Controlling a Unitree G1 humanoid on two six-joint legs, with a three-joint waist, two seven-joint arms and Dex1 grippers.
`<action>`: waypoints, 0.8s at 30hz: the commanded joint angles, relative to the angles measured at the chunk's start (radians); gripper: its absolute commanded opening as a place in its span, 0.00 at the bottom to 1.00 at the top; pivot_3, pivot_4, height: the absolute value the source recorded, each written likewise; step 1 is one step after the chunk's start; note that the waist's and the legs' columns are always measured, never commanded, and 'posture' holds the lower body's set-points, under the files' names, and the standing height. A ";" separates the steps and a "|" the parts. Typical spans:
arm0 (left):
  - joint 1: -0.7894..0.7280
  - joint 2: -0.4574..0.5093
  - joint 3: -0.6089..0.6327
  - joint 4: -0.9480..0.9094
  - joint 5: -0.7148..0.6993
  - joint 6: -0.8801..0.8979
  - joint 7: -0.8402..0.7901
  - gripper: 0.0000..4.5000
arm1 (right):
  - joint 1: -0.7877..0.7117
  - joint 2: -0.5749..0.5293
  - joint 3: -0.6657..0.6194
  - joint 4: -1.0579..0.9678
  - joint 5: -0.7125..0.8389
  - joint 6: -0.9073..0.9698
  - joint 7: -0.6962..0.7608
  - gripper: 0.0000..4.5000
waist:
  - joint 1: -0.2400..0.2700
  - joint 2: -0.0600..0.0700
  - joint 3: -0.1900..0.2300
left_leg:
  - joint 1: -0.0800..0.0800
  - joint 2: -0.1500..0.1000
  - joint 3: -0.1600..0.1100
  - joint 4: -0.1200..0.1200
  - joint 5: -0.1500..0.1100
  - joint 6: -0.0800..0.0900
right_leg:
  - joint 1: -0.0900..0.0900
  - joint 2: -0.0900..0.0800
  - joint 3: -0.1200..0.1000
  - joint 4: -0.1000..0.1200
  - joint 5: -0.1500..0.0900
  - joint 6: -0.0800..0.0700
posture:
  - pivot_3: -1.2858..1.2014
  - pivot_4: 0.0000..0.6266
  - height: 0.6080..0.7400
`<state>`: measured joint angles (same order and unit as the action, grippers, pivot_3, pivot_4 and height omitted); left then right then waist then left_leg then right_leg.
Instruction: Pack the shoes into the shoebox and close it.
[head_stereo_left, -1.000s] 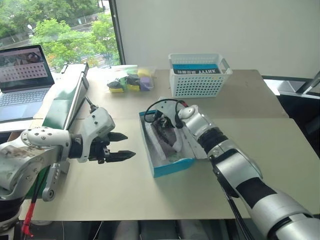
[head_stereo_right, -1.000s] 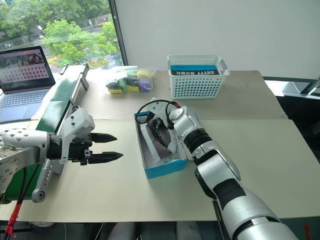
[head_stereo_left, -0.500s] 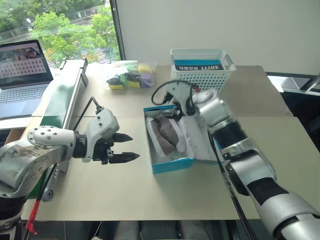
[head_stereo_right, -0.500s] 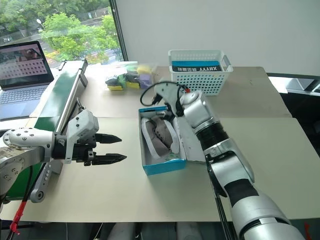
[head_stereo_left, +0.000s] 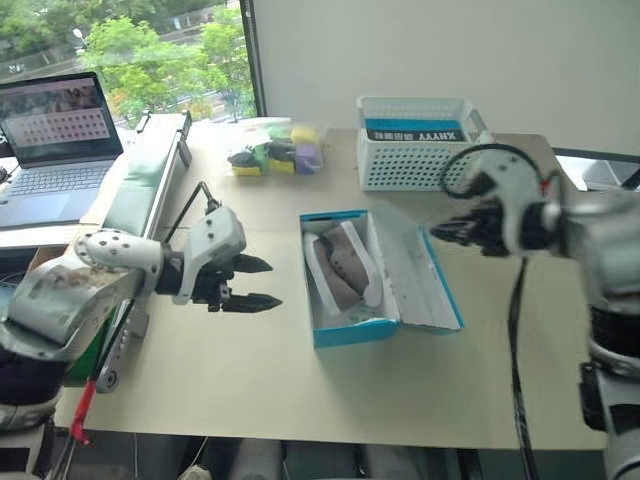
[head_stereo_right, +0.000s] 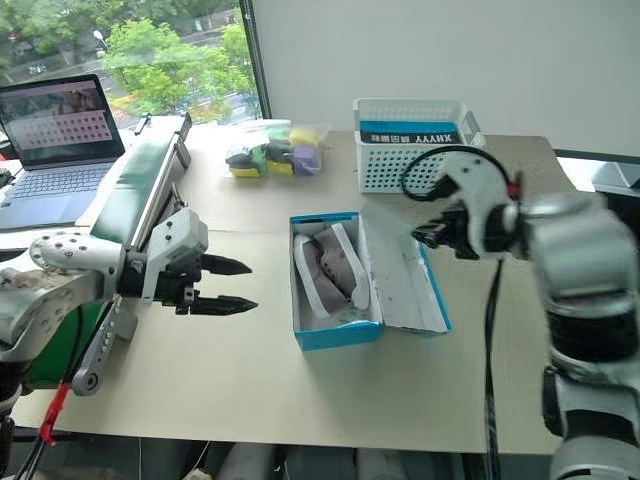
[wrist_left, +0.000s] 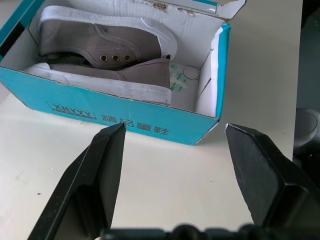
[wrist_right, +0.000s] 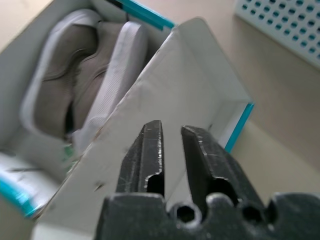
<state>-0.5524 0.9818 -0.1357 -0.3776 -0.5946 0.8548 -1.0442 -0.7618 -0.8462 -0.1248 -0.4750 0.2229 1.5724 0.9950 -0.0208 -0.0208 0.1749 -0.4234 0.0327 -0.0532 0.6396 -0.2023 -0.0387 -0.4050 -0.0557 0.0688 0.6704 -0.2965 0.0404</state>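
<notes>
While both shoes (head_stereo_right: 331, 268) sit packed inside the shoebox (head_stereo_right: 335, 333) mid-desk, its lid (head_stereo_right: 403, 278) lies flapped open. Right pincer (head_stereo_right: 428, 232) hovers shut and empty; left pincer (head_stereo_right: 232, 284) waits spread beside. Closing remains.

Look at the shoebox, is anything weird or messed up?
A little. The shoes are in the shoebox, lying on their sides, one sole against the wall. The lid is flopped open, and in the left wrist view the far wall's top edge looks torn and scuffed. Nothing spilled.

Shoes (head_stereo_left: 342, 268) inside open shoebox (head_stereo_left: 352, 332) between two claws.
</notes>
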 joint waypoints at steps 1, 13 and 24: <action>-0.054 -0.016 -0.049 0.036 0.039 -0.062 -0.080 0.75 | 0.202 0.004 -0.177 -0.161 0.114 0.042 -0.016 0.00 | -0.007 -0.002 -0.001 | 0.000 0.000 -0.001 0.000 0.000 0.000 | 0.001 0.001 0.000 0.000 0.000 0.000 | 0.52 0.24 1.00; -0.185 -0.012 -0.117 0.175 0.152 -0.157 -0.261 0.75 | 0.868 0.396 -0.308 -0.236 0.183 -0.076 -0.210 0.00 | -0.001 -0.002 0.000 | 0.000 0.000 0.000 0.003 0.000 0.000 | 0.002 0.001 0.000 0.001 -0.001 0.001 | 0.52 0.24 1.00; -0.217 0.011 -0.112 0.172 0.187 -0.139 -0.313 0.75 | 0.745 0.736 -0.409 0.046 0.234 -0.339 -0.418 0.00 | -0.026 -0.002 0.000 | 0.008 0.001 0.001 0.004 0.000 0.000 | 0.010 0.001 0.002 0.003 -0.002 0.003 | 0.52 0.24 1.00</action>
<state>-0.7452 0.9687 -0.2620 -0.1861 -0.4240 0.7219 -1.3440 0.0176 -0.1380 -0.4728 -0.4696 0.4232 1.3055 0.6244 -0.0465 -0.0223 0.1746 -0.4149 0.0332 -0.0527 0.6431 -0.2022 -0.0386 -0.3948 -0.0545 0.0709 0.6732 -0.2981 0.0420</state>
